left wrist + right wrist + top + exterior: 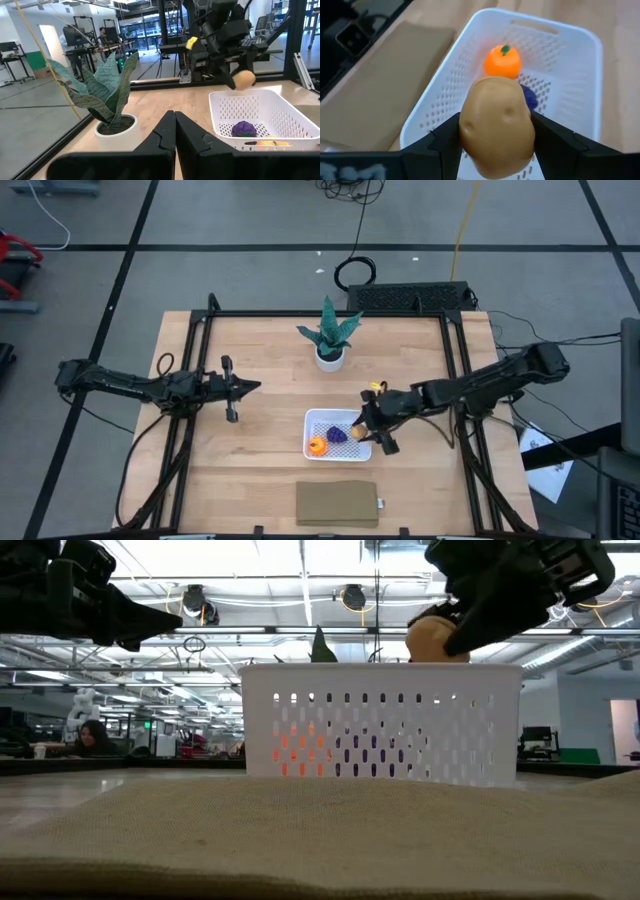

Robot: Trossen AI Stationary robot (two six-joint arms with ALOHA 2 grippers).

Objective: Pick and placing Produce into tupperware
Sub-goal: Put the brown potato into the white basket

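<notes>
The white tupperware point(325, 420) stands on the table at centre right. The round orange piece point(317, 445) and the dark purple bumpy piece point(338, 436) lie on its bottom. My right gripper point(368, 423) is shut on the tan-yellow oval piece point(497, 125), above the container's right side. That piece also shows in the low view point(435, 640) and in the left wrist view point(244, 79). My left gripper point(240, 388) is shut and empty, above the table's left half, well away from the container. My right gripper pinches the tan-yellow oval piece between its two fingers point(445, 137), by two opposite sides point(470, 131). The fingers come slanting down from the table's right side. The piece is lifted clear, higher than the container's rim point(380, 668).
A teal potted plant point(330, 338) stands behind the container, toward the far edge. A flat brown slab point(337, 502) lies near the front edge, just before the container. A dark frame runs along the table's edges point(300, 314).
</notes>
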